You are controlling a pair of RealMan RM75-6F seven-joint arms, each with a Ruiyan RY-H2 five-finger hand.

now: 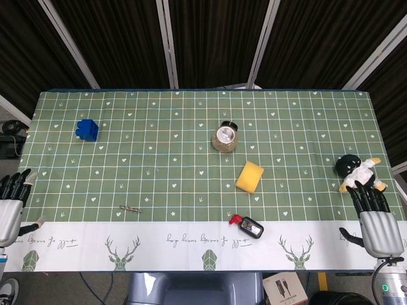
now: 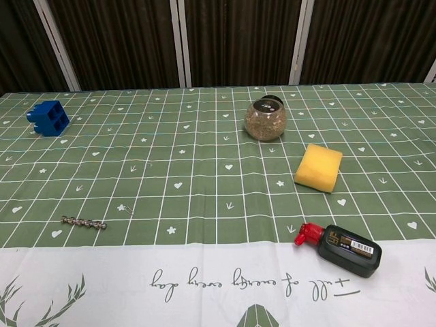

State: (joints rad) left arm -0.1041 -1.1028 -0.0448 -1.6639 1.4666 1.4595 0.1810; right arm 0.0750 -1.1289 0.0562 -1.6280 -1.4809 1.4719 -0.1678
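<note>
Green cloth [image 1: 159, 146] covers our table. At lower right, our empty right hand [image 1: 376, 223], fingers apart, nears the penguin [image 1: 357, 171]; our left hand [image 1: 9, 210] too is empty, spread.

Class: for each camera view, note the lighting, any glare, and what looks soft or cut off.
Head view: even light, faint shadows, a bright glare spot on the jar, both hands cropped at the frame edges. Chest view: sharp nearby, small sheen on the black bottle, dark curtains without detail, no hands visible.

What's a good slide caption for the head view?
Two open robot hands, left and right, rest at the edges of a green tablecloth, the right beside a penguin toy.
</note>
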